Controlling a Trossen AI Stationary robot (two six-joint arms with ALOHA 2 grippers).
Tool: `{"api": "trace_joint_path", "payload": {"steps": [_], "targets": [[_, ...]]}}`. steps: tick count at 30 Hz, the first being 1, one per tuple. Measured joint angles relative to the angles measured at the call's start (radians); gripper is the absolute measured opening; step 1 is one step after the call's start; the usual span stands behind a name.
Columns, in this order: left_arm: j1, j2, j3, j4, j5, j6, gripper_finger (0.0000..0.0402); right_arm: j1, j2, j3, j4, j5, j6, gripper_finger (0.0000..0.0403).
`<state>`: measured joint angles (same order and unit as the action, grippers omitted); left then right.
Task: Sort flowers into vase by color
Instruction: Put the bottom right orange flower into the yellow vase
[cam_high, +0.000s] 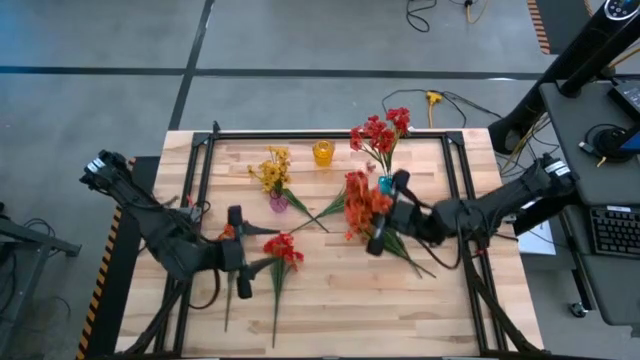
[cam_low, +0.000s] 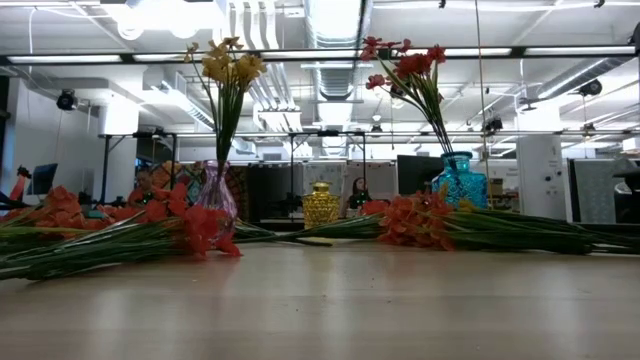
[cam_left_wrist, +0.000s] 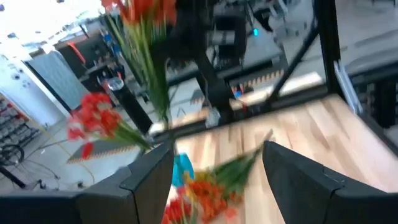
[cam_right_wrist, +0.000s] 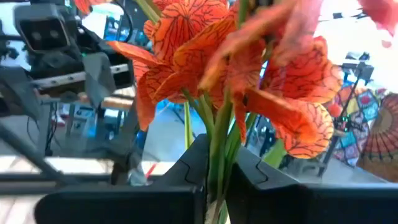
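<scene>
orange flower (cam_right_wrist: 249, 81) stem — pinched in right claw (cam_right_wrist: 216, 177)

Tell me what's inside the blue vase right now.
The blue vase holds red flowers on green stems, blossoms standing well above its rim. The stem ends inside are hidden behind the tinted glass, and from above the right gripper and orange flowers cover its mouth.

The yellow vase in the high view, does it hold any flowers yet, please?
No, the yellow vase stands empty between the purple vase and the blue vase.
</scene>
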<state>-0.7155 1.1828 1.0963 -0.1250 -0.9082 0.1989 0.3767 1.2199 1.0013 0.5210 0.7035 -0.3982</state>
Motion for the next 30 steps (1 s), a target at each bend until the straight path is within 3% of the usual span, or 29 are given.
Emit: {"api": "trace_joint_path", "payload": {"steps": [4,11,15,19,22,30], "targets": [[0.000,-0.008,0.068,-0.005,-0.008,0.003,0.0229,-0.074,0.015,0.031,-0.014,-0.077,0.002,0.0022],[0.000,-0.012,0.145,-0.194,-0.064,0.020,0.0229,-0.128,0.111,0.042,0.011,-0.068,0.060,0.0022],[0.005,-0.033,0.159,-0.386,0.107,0.022,0.0229,-0.147,0.200,0.042,0.141,0.053,0.025,0.0022],[0.015,-0.088,0.091,-0.392,0.265,0.091,0.0229,-0.202,0.274,0.057,0.187,0.075,0.035,0.0022],[0.030,-0.161,0.005,-0.358,0.272,0.116,0.0229,-0.253,0.321,0.093,0.187,0.074,0.043,0.0022],[0.072,-0.412,-0.275,-0.052,0.361,0.197,0.0229,-0.348,0.400,0.240,0.101,0.075,0.057,0.0022]]}}
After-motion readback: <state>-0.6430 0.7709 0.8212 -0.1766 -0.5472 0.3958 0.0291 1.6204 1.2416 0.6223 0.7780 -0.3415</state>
